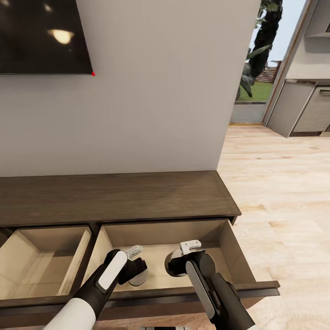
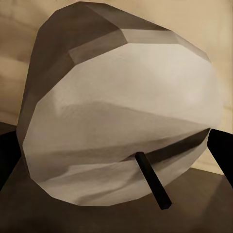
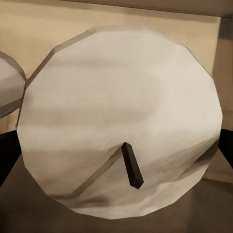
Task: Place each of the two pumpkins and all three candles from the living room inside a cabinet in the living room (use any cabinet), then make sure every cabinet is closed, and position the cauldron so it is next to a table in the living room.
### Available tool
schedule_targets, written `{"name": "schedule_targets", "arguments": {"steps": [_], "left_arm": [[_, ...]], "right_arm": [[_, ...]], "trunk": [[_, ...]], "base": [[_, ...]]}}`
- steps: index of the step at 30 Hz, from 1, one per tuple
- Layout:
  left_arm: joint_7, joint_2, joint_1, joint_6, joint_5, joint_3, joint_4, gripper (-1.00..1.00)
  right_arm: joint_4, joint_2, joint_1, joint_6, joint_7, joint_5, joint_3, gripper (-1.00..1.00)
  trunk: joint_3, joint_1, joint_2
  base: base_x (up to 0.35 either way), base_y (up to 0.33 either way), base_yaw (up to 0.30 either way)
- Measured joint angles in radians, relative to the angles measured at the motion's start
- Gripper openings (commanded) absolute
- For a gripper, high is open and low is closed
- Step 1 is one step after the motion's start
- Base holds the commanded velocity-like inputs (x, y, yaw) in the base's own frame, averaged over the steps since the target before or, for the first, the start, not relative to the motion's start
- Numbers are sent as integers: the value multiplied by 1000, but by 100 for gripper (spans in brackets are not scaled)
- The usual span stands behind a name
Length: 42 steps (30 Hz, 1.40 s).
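Beige-lined drawer (image 1: 238,256) stands open — a candle (image 2: 121,116) under each gripper, left (image 1: 137,270) and right (image 1: 176,263), inside it; wood cabinet (image 1: 114,195) against a grey wall (image 1: 160,91).

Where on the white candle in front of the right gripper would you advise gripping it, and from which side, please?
Grip the candle across its round side wall, fingers on opposite sides, coming at its wick end as the right gripper is now. The short drum shape offers those sides; the wick is too thin to hold.
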Motion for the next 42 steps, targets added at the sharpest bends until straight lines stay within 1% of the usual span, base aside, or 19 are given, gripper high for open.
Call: {"name": "schedule_targets", "arguments": {"steps": [14, 15, 25, 35, 42], "left_arm": [[-1, 0, 0, 0, 1, 0, 0, -100], [-1, 0, 0, 0, 1, -1, 0, 100], [-2, 0, 0, 0, 1, 0, -1, 100], [5, 2, 0, 0, 2, 2, -25, 100], [7, 6, 0, 2, 9, 4, -40, 100]], "right_arm": [[0, 0, 0, 1, 0, 0, 0, 100], [0, 0, 0, 1, 0, 0, 0, 100], [0, 0, 0, 1, 0, 0, 0, 100], [-1, 0, 0, 1, 0, 0, 0, 100], [-1, -1, 0, 1, 0, 0, 0, 100]], "trunk": [[0, 0, 0], [0, 0, 0], [0, 0, 0], [39, -5, 2], [66, -8, 4]], "base": [[0, 0, 0], [0, 0, 0], [0, 0, 0], [0, 0, 0], [0, 0, 0]]}}
